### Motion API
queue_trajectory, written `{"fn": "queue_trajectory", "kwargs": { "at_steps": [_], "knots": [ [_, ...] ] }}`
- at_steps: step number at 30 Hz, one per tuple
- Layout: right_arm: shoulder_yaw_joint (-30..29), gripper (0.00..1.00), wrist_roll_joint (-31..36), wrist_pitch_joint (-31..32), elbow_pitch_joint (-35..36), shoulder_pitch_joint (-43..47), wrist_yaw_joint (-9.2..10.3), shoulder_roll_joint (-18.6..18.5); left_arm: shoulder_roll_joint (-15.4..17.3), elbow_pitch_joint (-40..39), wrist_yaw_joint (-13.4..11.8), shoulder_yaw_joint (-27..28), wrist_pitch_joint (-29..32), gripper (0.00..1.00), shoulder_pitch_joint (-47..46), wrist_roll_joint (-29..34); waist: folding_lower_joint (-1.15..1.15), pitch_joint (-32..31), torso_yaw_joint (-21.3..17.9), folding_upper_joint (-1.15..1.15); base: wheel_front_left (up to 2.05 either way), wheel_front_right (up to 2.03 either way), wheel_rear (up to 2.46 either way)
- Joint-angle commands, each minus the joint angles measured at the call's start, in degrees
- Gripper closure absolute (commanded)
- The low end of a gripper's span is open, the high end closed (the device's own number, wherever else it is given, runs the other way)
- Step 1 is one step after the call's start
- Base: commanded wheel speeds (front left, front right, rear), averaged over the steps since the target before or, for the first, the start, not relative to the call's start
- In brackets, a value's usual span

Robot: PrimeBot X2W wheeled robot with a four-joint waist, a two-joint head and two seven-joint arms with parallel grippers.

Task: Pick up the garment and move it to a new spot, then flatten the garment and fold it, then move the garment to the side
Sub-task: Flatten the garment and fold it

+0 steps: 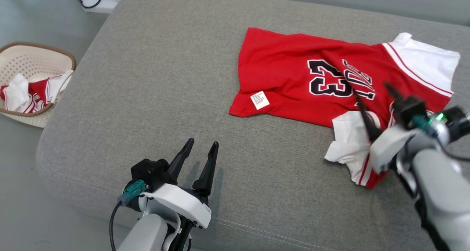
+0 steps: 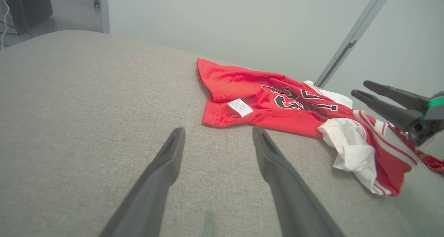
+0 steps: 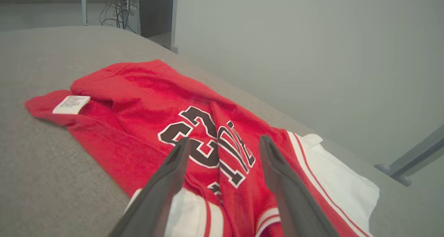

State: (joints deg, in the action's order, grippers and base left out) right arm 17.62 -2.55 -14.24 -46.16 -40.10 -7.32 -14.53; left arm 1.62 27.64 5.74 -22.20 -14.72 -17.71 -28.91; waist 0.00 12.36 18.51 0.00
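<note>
A red jersey (image 1: 286, 67) with white sleeves and a black "23" lies rumpled on the grey cushion (image 1: 147, 78), toward its right side. A white label shows at its near left corner. My right gripper (image 1: 371, 91) hovers open over the jersey's near right part, by the bunched white sleeve, with nothing between its fingers. In the right wrist view that gripper (image 3: 224, 139) points across the jersey (image 3: 131, 126) at the number. My left gripper (image 1: 203, 142) stands open over bare cushion, well left of the jersey. The left wrist view shows the left gripper (image 2: 218, 130) just short of the jersey (image 2: 242, 87), with the right gripper (image 2: 360, 87) at the far right.
A pale woven basket (image 1: 36, 49) holding red and white clothes sits on the floor left of the cushion. A power strip with cables (image 1: 99, 1) lies on the floor at the back left. The cushion's front edge runs close below my left gripper.
</note>
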Motion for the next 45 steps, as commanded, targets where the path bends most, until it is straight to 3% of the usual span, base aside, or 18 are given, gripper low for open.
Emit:
{"fn": "queue_trajectory", "kwargs": {
  "at_steps": [1,2,7,18,29,38,41,42,45],
  "knots": [
    [4.62,0.00,-2.75,-0.74,2.96,2.98,-0.17,-0.88,1.26,-0.90,0.37,1.60,-0.28,0.00,0.40,-0.18,0.00,-0.71,-0.83,0.00,0.00,0.00,0.00],
    [9.79,0.00,-5.31,-0.10,4.94,5.67,-0.17,-1.96,1.26,-0.78,0.37,1.63,-0.28,0.00,0.66,-0.24,0.00,-0.92,-1.29,0.00,0.00,0.00,0.00],
    [20.26,0.00,-10.47,2.30,10.65,9.57,-0.17,-5.55,1.26,-0.37,0.48,1.64,-0.28,0.00,1.20,-0.32,0.00,-1.06,-2.02,0.00,0.00,0.00,0.00],
    [31.40,0.00,-11.98,7.53,17.22,9.62,-0.17,-8.65,1.26,-0.42,0.51,1.06,-0.28,0.00,1.08,-1.41,0.00,-0.28,-1.71,0.00,0.00,0.00,0.00],
    [31.13,0.00,-9.77,10.42,17.72,9.09,-0.17,-9.61,1.26,-0.10,0.56,1.49,-0.28,0.00,1.56,-1.53,0.00,0.07,-0.73,0.00,0.00,0.00,0.00],
    [29.26,0.00,-8.69,14.98,19.24,12.55,-0.17,-11.06,1.26,-0.08,0.62,1.88,-0.28,0.00,2.26,-1.41,0.00,-1.06,-2.14,0.00,0.00,0.00,0.00],
    [29.23,0.48,-8.87,17.87,18.73,13.23,-0.17,-10.99,1.26,-0.07,0.70,1.70,-0.28,0.00,2.10,-1.35,0.00,-1.28,-2.66,0.00,0.00,0.00,0.00],
    [29.24,0.58,-8.93,18.27,18.79,13.21,-0.17,-10.98,1.26,-0.08,0.72,1.67,-0.28,0.00,2.01,-1.27,0.00,-1.39,-2.84,0.00,0.00,0.00,0.00],
    [28.44,1.00,-9.62,18.30,19.45,12.92,-0.17,-10.97,1.26,-0.10,0.78,1.78,-0.28,0.00,1.88,-1.18,0.00,-1.76,-3.40,0.00,0.00,0.00,0.00]
  ]
}}
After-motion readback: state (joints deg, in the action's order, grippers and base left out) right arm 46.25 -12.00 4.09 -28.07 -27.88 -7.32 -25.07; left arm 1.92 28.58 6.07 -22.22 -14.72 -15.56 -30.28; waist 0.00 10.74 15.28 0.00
